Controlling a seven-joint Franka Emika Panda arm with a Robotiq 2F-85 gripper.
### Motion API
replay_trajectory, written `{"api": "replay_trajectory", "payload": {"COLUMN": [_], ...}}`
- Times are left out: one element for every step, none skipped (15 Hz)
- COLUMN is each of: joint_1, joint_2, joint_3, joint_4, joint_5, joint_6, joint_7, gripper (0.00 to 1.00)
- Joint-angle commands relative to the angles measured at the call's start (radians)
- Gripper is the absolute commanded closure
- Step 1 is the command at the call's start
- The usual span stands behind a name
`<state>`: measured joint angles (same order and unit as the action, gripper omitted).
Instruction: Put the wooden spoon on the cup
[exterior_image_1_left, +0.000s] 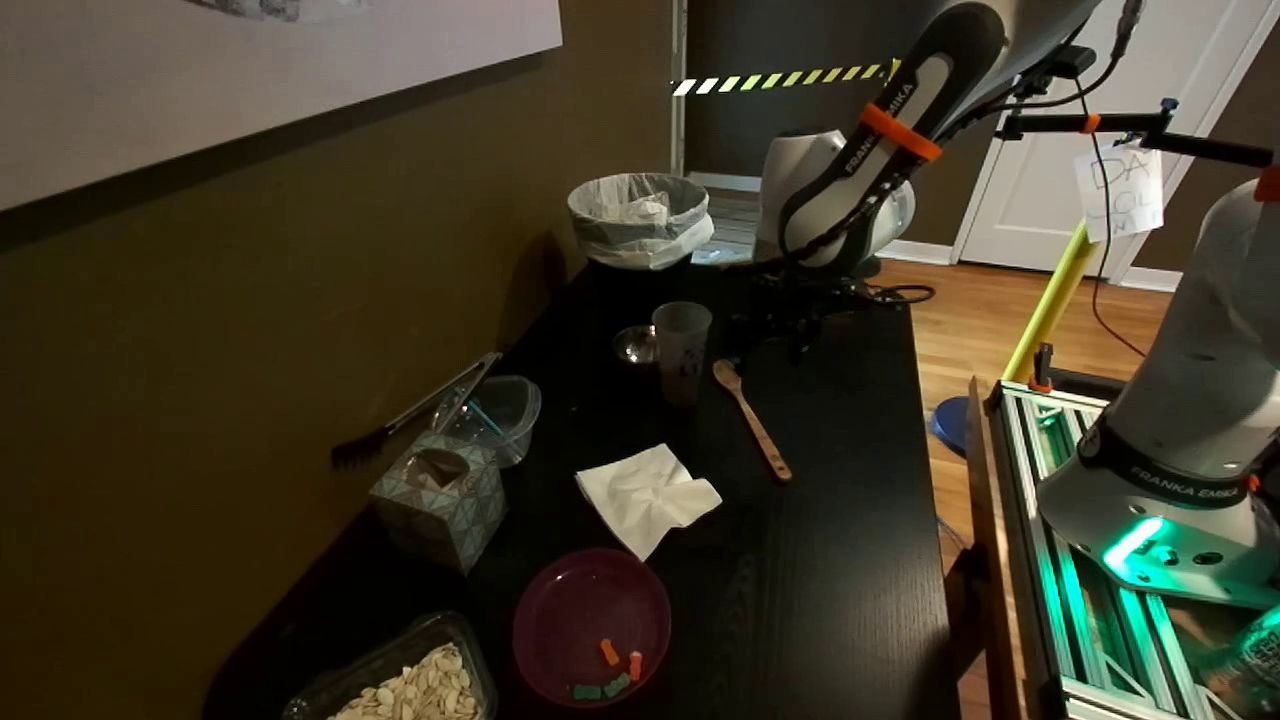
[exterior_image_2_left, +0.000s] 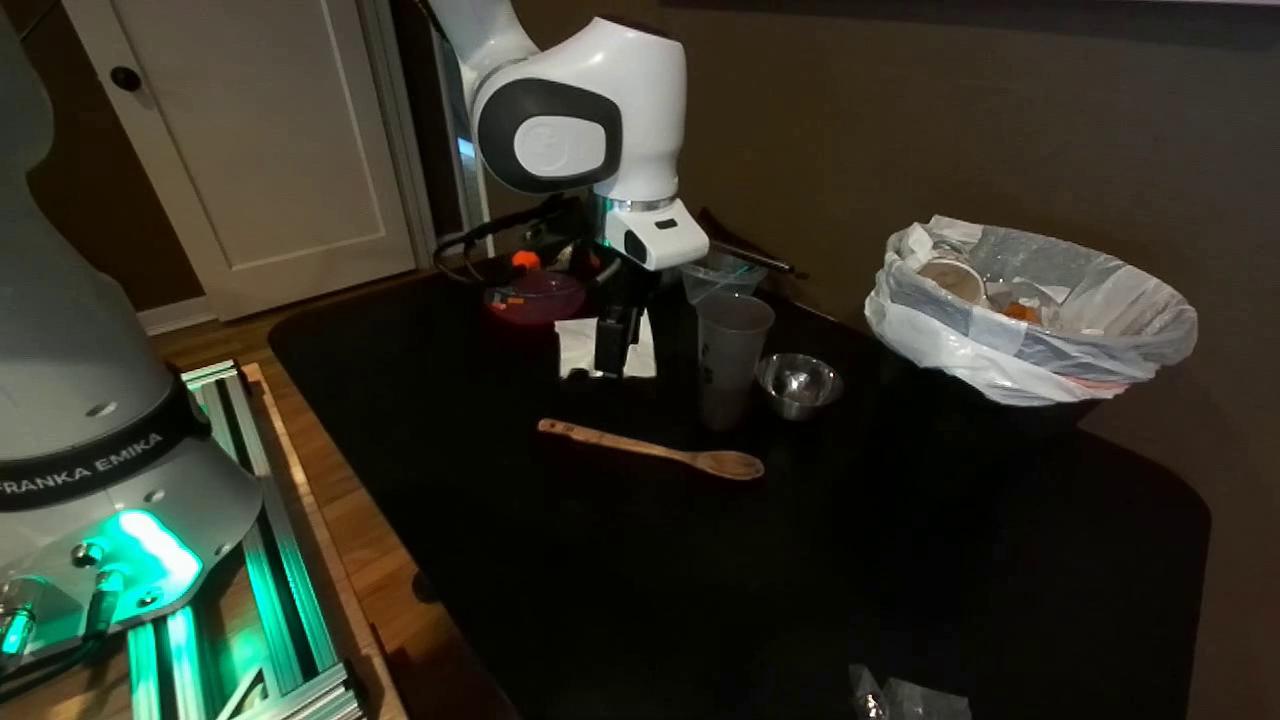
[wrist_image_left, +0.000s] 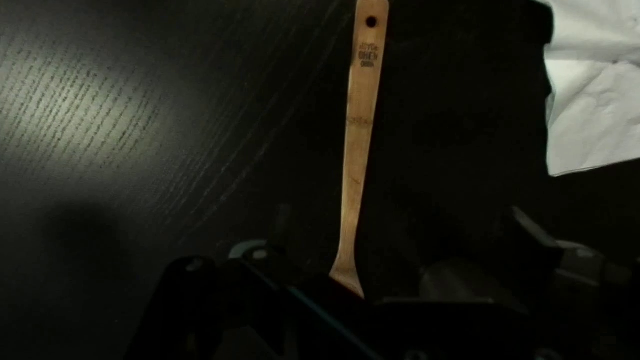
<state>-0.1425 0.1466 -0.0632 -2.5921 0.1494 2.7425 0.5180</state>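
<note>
- Wooden spoon (wrist_image_left: 358, 145), light brown, slim, straight-handled: flat on black wood-grained desk (exterior_image_2_left: 720, 580).
- Long axis roughly crosswise in an exterior view; oval head (exterior_image_2_left: 731, 465) points right, just beside tall translucent grey cup (exterior_image_2_left: 732, 350), apart.
- Wrist view: axis near-vertical, handle end at top.
- Black two-fingered gripper (exterior_image_2_left: 613, 360) above desk, fingers spread, holding nothing.

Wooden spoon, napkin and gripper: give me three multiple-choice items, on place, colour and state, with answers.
1. Where is the wooden spoon? A: in the trash bin. B: on the table. C: on the tissue box.
2. What colour is the napkin? A: white. B: green. C: blue.
3. How does the gripper stand? A: shut on the spoon. B: shut, empty. C: open.

1 B: both exterior views show it there.
2 A: white in every view.
3 C: the wrist view shows its jaws apart.
</note>
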Motion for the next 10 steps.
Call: {"api": "replay_trajectory", "payload": {"joint_1": [0.024, 0.018, 0.001, -0.024, -0.039, -0.071, -0.120, -0.163, -0.217, -0.257], "joint_2": [0.127, 0.151, 0.172, 0.191, 0.210, 0.221, 0.234, 0.242, 0.247, 0.244], "joint_3": [-0.028, -0.022, -0.005, 0.021, 0.037, 0.072, 0.119, 0.165, 0.220, 0.261], "joint_4": [0.049, 0.053, 0.056, 0.060, 0.064, 0.066, 0.064, 0.066, 0.067, 0.067], "joint_5": [0.042, 0.065, 0.100, 0.144, 0.174, 0.216, 0.230, 0.266, 0.302, 0.325], "joint_6": [0.104, 0.130, 0.154, 0.174, 0.198, 0.209, 0.232, 0.243, 0.246, 0.229], "joint_7": [-0.037, -0.062, -0.103, -0.160, -0.191, -0.248, -0.284, -0.342, -0.392, -0.431], "gripper": [0.00, 0.00, 0.00, 0.00, 0.00, 0.00, 0.00, 0.00, 0.00, 0.00]}}
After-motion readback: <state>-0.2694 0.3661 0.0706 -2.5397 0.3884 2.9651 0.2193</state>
